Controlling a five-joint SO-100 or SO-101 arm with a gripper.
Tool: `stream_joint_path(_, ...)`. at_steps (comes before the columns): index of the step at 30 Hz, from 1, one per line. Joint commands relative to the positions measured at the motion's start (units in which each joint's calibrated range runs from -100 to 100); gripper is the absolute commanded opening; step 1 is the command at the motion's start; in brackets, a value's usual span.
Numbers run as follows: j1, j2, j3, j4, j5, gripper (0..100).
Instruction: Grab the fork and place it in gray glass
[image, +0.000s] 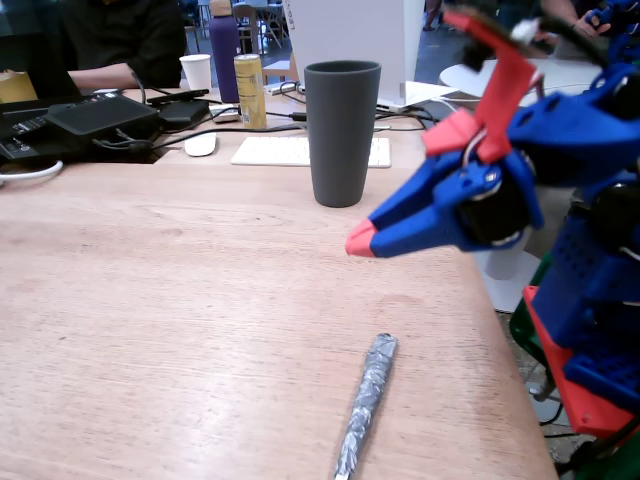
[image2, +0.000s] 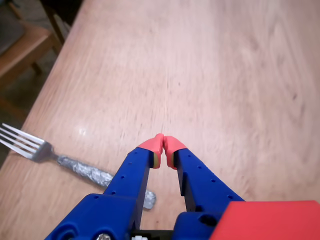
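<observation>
- Fixed view shows a pale wood-grain tabletop (image: 180, 330) with a soft glare patch near the front, in a busy room with more tables behind.
- At the far edge sit a white keyboard (image: 290, 151), a white mouse (image: 200, 144), black gear with cables (image: 95, 118), a gold can (image: 250, 91), a purple bottle (image: 224, 45) and a white paper cup (image: 197, 71); a person in dark clothes (image: 110, 40) sits behind them.
- The gray glass (image: 342, 132) stands upright in front of the keyboard; only this view shows it.
- The fork (image: 366, 400) lies flat near the front edge, well apart from the glass; here only its wrapped handle shows.
- The blue pincer (image: 360, 243) with red tips hangs above the tabletop, between glass and fork.
- Wrist view alone shows the fork's (image2: 45, 152) tines, pointing left near the tabletop's edge, with a wooden chair (image2: 22, 47) beyond it.
- There the pincer's (image2: 163, 145) red tips meet, empty, just right of the handle.
</observation>
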Motion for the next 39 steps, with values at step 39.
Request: stream_joint_path(39,-34.2,60.4,-56.6,25.8,19.4,0)
